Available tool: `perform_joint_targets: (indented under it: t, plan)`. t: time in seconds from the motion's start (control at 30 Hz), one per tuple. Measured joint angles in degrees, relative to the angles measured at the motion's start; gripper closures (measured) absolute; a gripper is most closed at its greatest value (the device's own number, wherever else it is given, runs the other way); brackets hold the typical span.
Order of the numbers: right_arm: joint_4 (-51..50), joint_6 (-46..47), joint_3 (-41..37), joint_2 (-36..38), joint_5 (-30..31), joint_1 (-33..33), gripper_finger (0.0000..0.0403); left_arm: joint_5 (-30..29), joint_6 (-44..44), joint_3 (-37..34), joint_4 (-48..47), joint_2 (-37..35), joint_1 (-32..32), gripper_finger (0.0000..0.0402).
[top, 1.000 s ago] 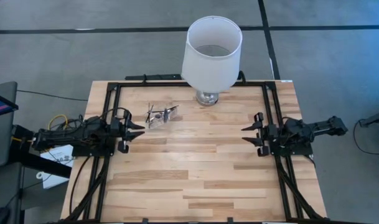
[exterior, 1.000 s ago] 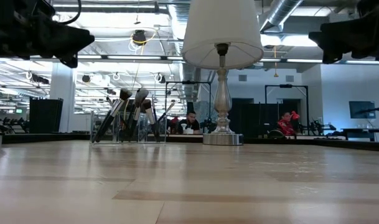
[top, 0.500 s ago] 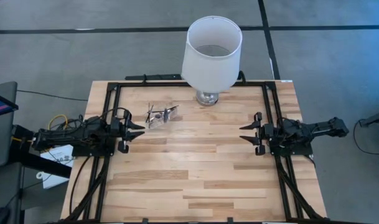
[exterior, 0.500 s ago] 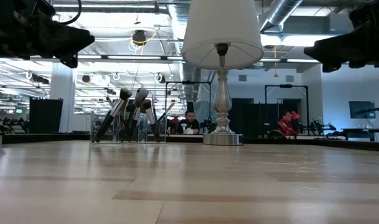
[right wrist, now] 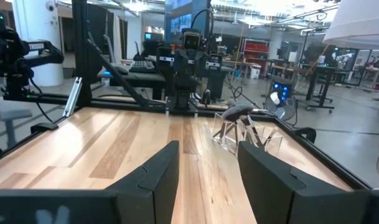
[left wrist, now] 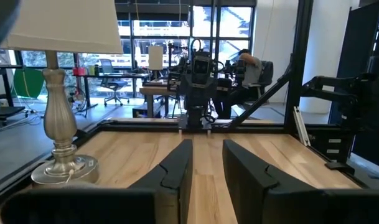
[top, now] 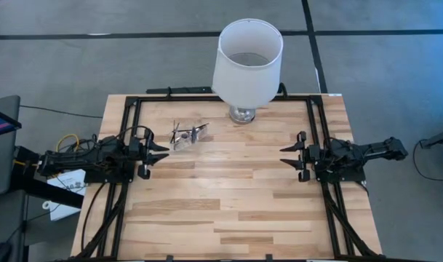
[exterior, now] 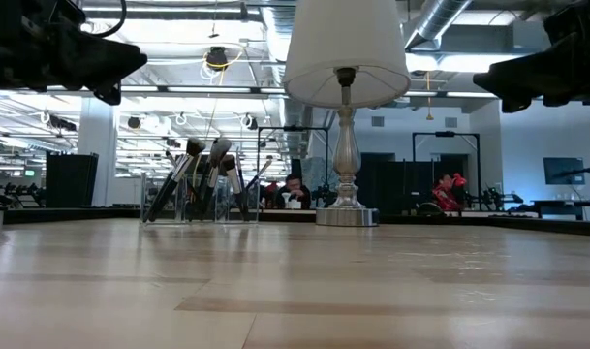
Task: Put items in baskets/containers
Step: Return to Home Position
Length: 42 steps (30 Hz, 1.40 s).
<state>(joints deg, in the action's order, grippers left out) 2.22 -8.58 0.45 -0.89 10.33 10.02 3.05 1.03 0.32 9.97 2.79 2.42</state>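
Several makeup brushes (exterior: pixel 205 174) stand bristle ends up in a clear plastic container (top: pixel 188 135), leaning against its walls; the container rests on the table's far left part. The right wrist view shows the container (right wrist: pixel 248 134) too. My left gripper (top: pixel 166 153) hovers open above the table's left side, just near of the container, pointing level toward the right; its own view shows the gripper (left wrist: pixel 208 163) with nothing between the fingers. My right gripper (top: pixel 282 159) hovers open at the table's right side, pointing left, and its own view shows it (right wrist: pixel 208 163) with nothing between its fingers.
A lamp with a large white shade (top: pixel 247 54) stands on its metal base (top: pixel 241 114) at the table's far middle. A black frame (top: pixel 130 109) runs along the table's edges. People sit in the room beyond the table.
My right gripper has tipped a little downward, toward level, and then kept still. Nothing else has moved.
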Motion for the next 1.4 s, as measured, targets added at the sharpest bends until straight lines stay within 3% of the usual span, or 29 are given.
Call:
perform_joint_targets:
  t: [1.4]
  plan:
    - [0.0, 0.0, 0.0, 0.0, 0.0, 0.0, 0.0249, 0.0, 0.0, 0.0, 0.8, 0.0, 0.0, 0.0316]
